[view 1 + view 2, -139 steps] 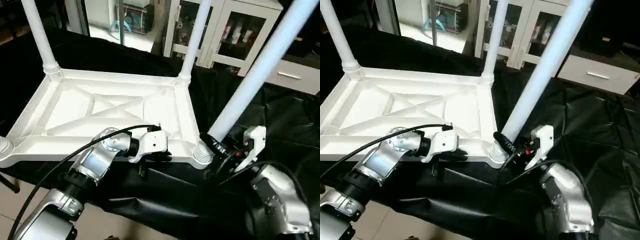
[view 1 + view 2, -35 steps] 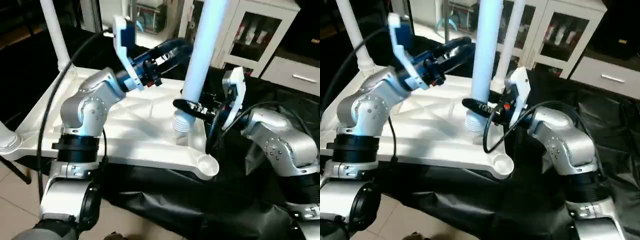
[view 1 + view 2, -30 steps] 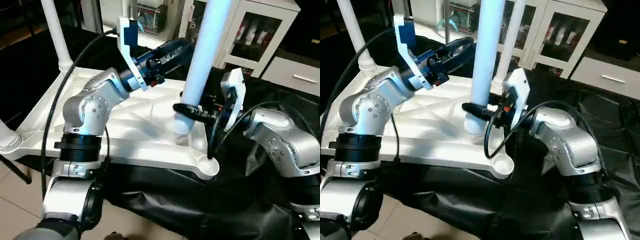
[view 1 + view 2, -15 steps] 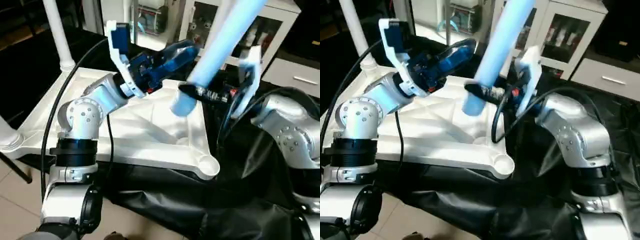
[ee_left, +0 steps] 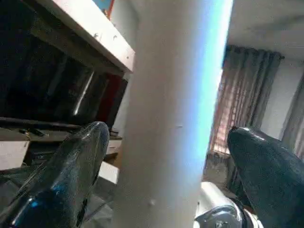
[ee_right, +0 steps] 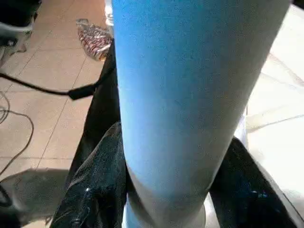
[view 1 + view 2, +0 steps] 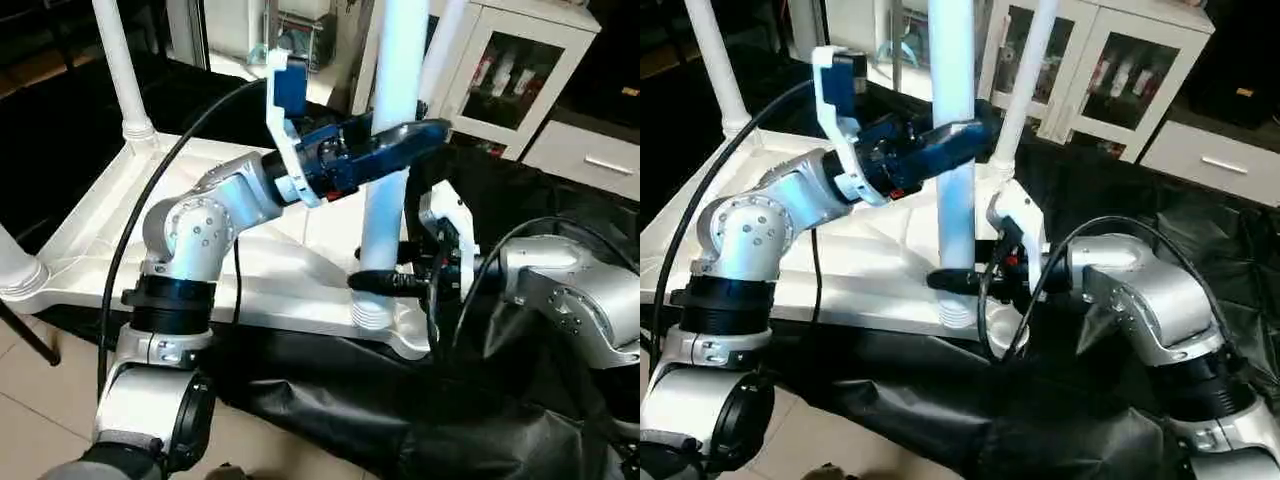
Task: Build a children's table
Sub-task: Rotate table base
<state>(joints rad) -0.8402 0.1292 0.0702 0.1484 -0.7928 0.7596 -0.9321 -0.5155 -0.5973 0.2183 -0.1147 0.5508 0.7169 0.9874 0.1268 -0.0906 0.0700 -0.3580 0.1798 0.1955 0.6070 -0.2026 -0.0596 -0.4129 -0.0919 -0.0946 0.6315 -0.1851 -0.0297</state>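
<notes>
Left eye view: the right pincer (image 7: 385, 282) pinches the near leg (image 7: 392, 150) low down, just above its ribbed end, which is held upright just left of the near right corner socket of the upturned tabletop (image 7: 100, 230). The left pincer (image 7: 405, 140) sits higher on the same leg, its fingers spread to either side of the tube. Two more legs rise beyond both pincers.

Left wrist view: both black fingers (image 5: 61, 175) stand apart from the leg between them.

Right wrist view: the fingers (image 6: 95, 190) press against the tube on both sides.
</notes>
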